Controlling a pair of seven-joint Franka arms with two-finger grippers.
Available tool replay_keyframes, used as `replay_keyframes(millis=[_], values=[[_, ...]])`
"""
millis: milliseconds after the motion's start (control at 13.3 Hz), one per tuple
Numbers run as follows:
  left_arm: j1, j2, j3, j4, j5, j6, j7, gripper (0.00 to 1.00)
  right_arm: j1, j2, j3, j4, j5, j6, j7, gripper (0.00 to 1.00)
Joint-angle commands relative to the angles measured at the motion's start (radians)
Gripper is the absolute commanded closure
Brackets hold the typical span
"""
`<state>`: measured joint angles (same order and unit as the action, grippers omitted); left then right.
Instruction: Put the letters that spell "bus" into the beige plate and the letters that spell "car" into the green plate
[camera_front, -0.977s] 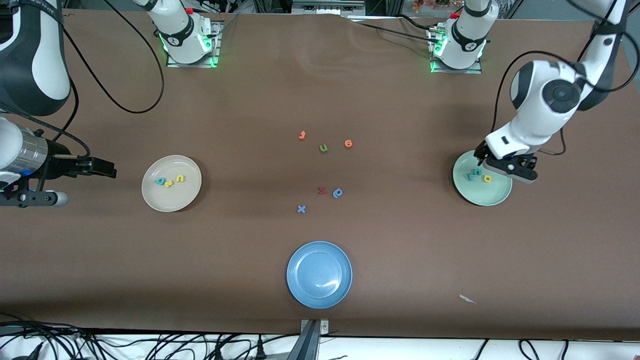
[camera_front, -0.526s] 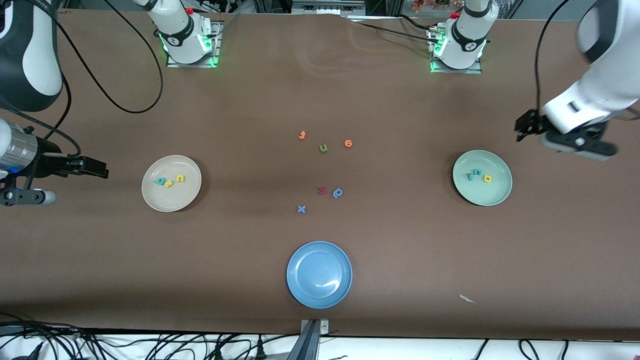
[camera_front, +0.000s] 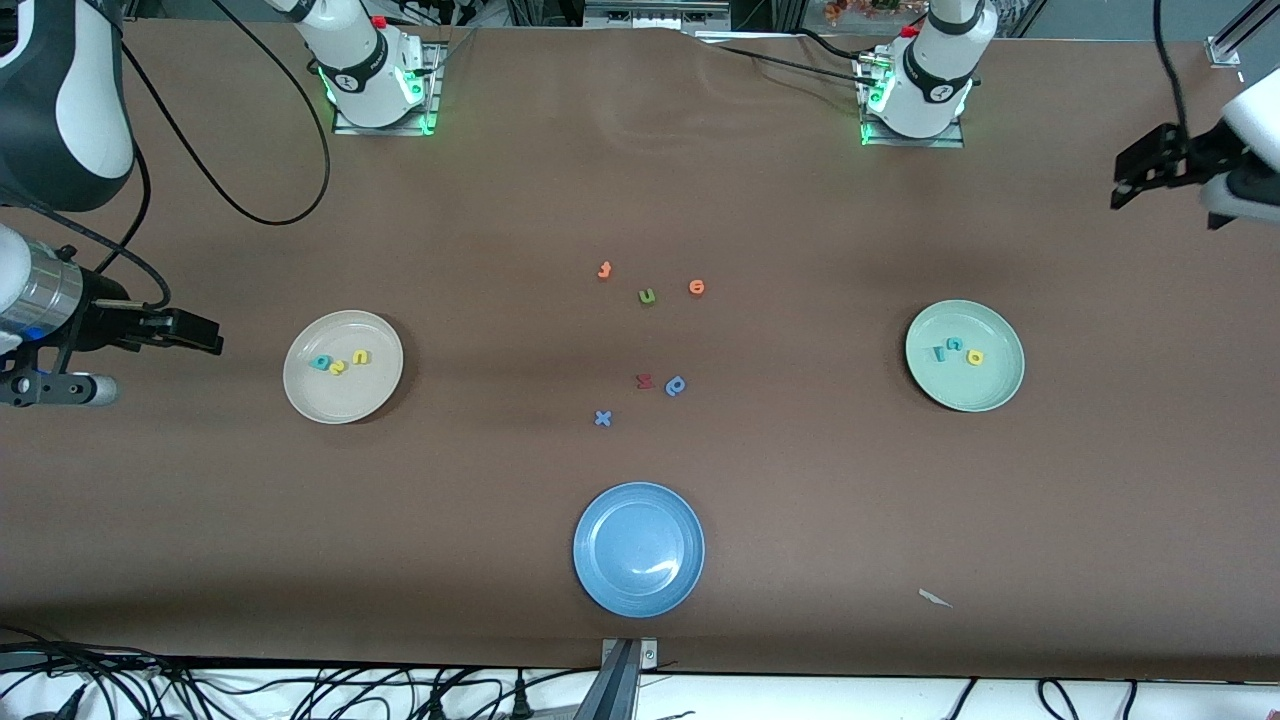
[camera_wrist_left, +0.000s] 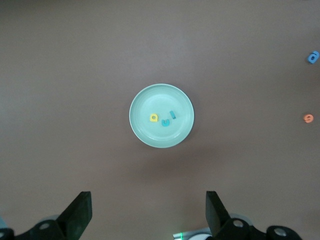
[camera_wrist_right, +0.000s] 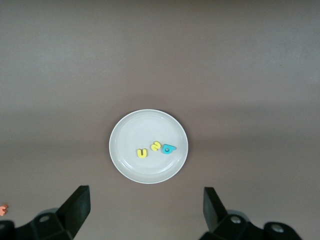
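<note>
A: Front view: the left gripper (camera_front: 1150, 170) is now high over bare table at the left arm's end, well clear of the green plate (camera_front: 990, 395). A second ago it hung right over that plate's rim; half a second ago it was already lifting away.

B: Holding anything?

A: No. In the left wrist view its fingers (camera_wrist_left: 77, 215) stand spread wide with nothing between them, and the plate sits well below with the letters that spell "car" (camera_wrist_left: 162, 118) in it: a yellow "a", a teal "c" and a teal "r", lying close together.

B: And the other word?

A: The letters that spell "bus" (camera_front: 339, 362) lie in the beige plate (camera_front: 310, 395), just as in the earlier frames. The right gripper (camera_front: 185, 332) waits beside that plate toward the right arm's end, jaws wide and empty; it has barely shifted.

B: So what does the retreat mean?

A: I'd judge both words placed and the task essentially done. The leftovers are unmoved at mid-table: the green "u" (camera_front: 647, 296), the orange round letter (camera_front: 697, 288), the blue "p" (camera_front: 676, 386), and the blue plate (camera_front: 600, 585) nearer the camera holds nothing.
</note>
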<state>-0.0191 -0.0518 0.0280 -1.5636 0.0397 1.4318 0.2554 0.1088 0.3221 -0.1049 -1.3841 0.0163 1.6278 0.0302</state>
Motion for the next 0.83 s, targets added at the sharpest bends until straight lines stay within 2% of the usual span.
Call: replay_keyframes(millis=[0,225,451,751], values=[[0.001,0.069,0.004,0.059,-0.030,-0.037,-0.002,0.00,0.018,-0.012,0.005,0.005,-0.038,-0.029,0.016,0.00],[0.005,0.076,-0.005,0.065,-0.049,-0.040,-0.040,0.00,0.018,-0.012,0.005,0.008,-0.032,-0.034,0.014,0.00],[-0.040,0.076,-0.002,0.065,-0.046,-0.040,-0.200,0.00,0.018,-0.012,0.005,0.008,-0.033,-0.036,0.013,0.00],[-0.039,0.090,0.004,0.065,-0.049,-0.033,-0.219,0.00,0.018,-0.012,0.005,0.008,-0.032,-0.036,0.013,0.00]])
